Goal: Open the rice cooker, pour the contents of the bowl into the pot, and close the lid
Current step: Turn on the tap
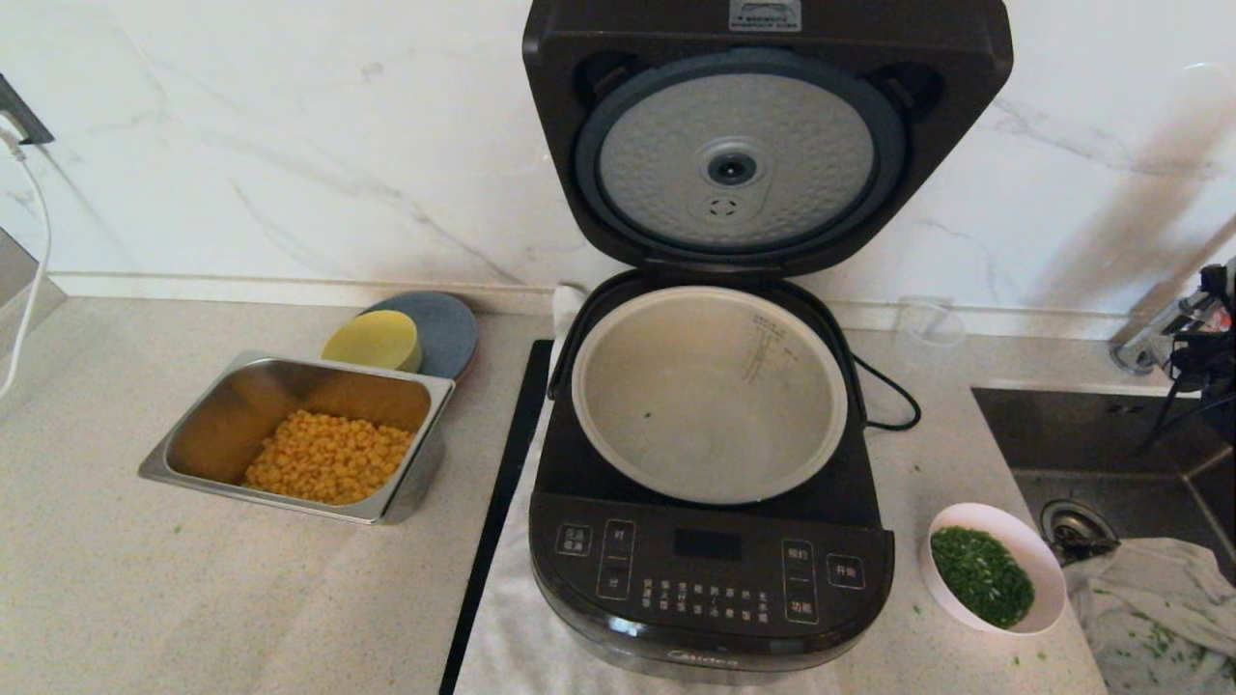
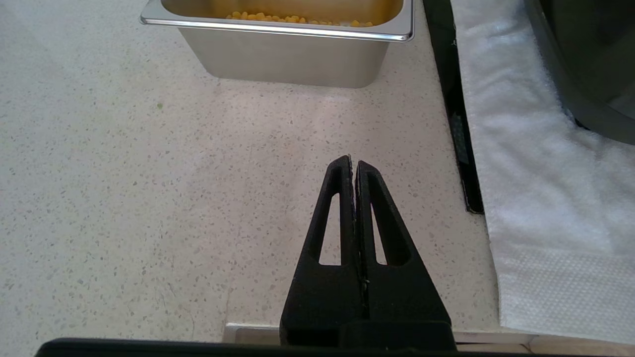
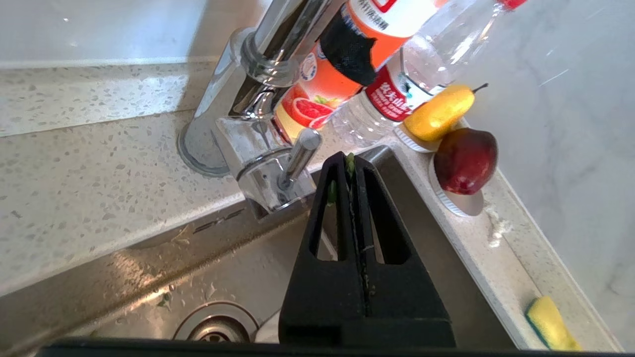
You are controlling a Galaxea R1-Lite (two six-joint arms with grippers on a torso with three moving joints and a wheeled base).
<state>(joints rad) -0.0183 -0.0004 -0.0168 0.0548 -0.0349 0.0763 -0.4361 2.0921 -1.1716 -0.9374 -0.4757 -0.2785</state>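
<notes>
Speckled stone table (image 1: 145,598) spreads under everything we have on show, and the biggest thing on it is the rice cooker (image 1: 710,569), sitting dead centre on a white towel (image 2: 540,198). We see its lid (image 1: 763,135) standing fully upright, dimpled silver underside facing us. Below it the pot (image 1: 710,396) lies open, near enough bare bar a green fleck or two. So we judge the opening done and the pour next.

Off to our left sits a steel tray of corn (image 1: 299,439), not our business. The bowl (image 1: 995,569) rests on the table just beside the cooker's front right corner, the contents of the bowl (image 1: 983,577) heaped green inside.

Now the arms. We find the right claw (image 3: 353,163) pressed fully together, holding nothing, green bits stuck to it, over the sink (image 3: 149,277) by the tap (image 3: 258,124). The bowl is on its side, so we call the right arm nearer. We see the left claw (image 2: 353,166) closed too, empty, parked low over the table in front of the corn tray.
</notes>
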